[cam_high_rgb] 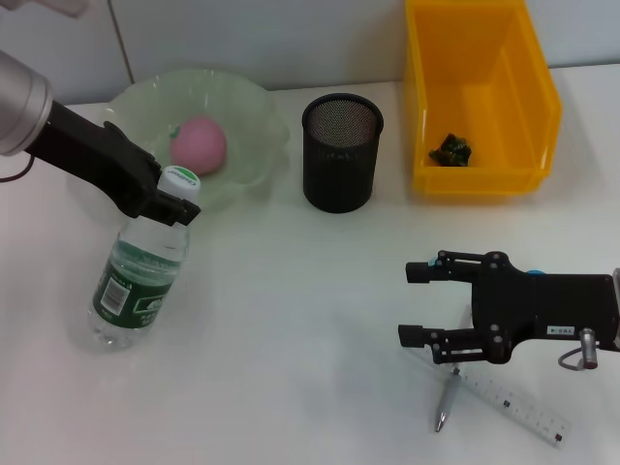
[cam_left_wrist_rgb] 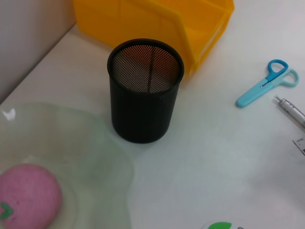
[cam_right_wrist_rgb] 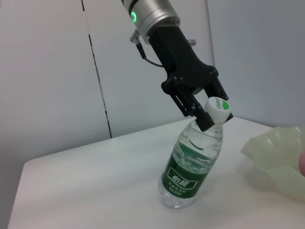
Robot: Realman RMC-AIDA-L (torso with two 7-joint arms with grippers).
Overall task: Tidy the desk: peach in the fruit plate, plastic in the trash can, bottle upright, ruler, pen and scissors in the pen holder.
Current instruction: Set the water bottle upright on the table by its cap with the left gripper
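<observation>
The left gripper (cam_high_rgb: 172,199) pinches the neck of the water bottle (cam_high_rgb: 139,273) just under its white cap (cam_high_rgb: 180,180), near the tabletop's (cam_high_rgb: 291,291) left edge. The bottle stands on its base but leans, cap tilted toward the fruit plate (cam_high_rgb: 254,108). It is clear ribbed plastic, with water inside and a green label. The pink peach (cam_high_rgb: 200,144) lies in the pale green, wavy-rimmed translucent plate by the back-left corner. To the plate's right stands the black mesh pen holder (cam_high_rgb: 342,151), a cylinder; next to it the glossy yellow trash bin (cam_high_rgb: 477,97) holds a dark crumpled scrap (cam_high_rgb: 451,148). The right gripper (cam_high_rgb: 418,305) hovers with fingers spread near the front-right corner, above the silver pen (cam_high_rgb: 447,401) and clear ruler (cam_high_rgb: 518,401). Blue-handled scissors (cam_left_wrist_rgb: 268,82) lie flat near the pen.
</observation>
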